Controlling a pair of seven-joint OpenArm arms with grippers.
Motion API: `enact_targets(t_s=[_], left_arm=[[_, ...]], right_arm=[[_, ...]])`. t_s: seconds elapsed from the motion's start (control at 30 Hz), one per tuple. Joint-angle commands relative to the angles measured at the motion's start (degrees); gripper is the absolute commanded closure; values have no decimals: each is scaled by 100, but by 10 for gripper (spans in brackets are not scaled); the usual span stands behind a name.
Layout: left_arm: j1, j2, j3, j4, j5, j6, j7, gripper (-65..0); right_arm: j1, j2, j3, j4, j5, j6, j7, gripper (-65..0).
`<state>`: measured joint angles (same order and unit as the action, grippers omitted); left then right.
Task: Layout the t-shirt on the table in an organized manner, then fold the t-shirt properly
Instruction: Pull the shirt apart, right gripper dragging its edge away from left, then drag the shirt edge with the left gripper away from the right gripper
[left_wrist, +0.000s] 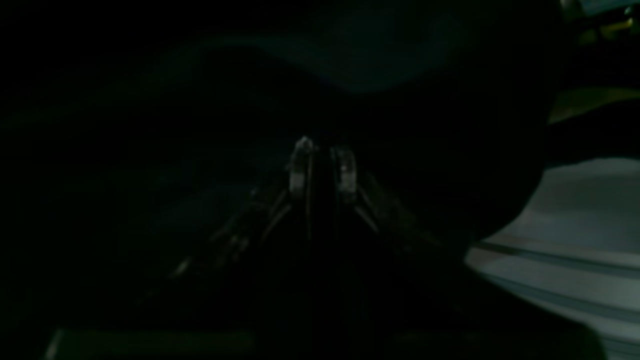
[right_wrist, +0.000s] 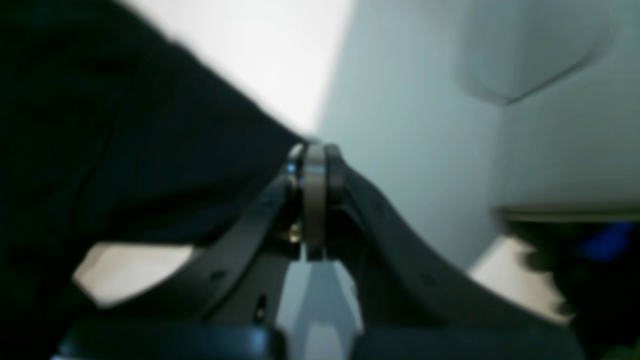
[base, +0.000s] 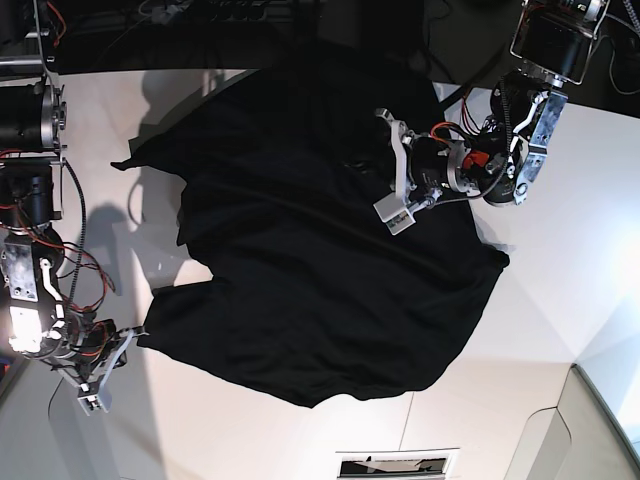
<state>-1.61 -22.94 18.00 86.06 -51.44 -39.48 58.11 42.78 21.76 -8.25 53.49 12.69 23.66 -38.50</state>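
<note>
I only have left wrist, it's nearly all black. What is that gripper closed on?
Observer: Base view shows the left gripper pinching a fold in the middle of the t-shirt, well in from its edges.
Operator: Is the shirt flat yet?
Observer: No. It lies spread but rumpled on the table, with a long diagonal ridge running across it.
Operator: Where is the other arm?
Observer: The right gripper is at the shirt's corner on the base view's left side.
Operator: Holding it?
Observer: The right wrist view shows its jaws pressed together, with the black cloth edge reaching the fingertips; whether any fabric is caught between them I cannot tell.
</note>
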Motion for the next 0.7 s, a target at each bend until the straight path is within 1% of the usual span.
enact_targets(t_s=[0.0, 0.07, 0.17, 0.27, 0.43, 0.67], left_arm=[[-39, 15, -44, 87, -72, -52, -83, -76], [98, 92, -37, 87, -11, -52, -85, -76], [354, 101, -37, 87, -13, -52, -85, -76], [590, 101, -37, 87, -15, -52, -83, -76], [737, 101, -39, 90, -15, -52, -81, -76], [732, 83, -39, 90, -17, -52, -63, -76]], right_arm=[[260, 76, -101, -92, 13, 20, 94, 0], [278, 74, -332, -350, 39, 20, 103, 0], [275, 39, -610, -623, 13, 225, 118, 0], [278, 28, -789, -778, 13, 332, 120, 0], [275, 31, -828, -901, 13, 422, 118, 0], [273, 28, -828, -1401, 15, 424, 122, 0]])
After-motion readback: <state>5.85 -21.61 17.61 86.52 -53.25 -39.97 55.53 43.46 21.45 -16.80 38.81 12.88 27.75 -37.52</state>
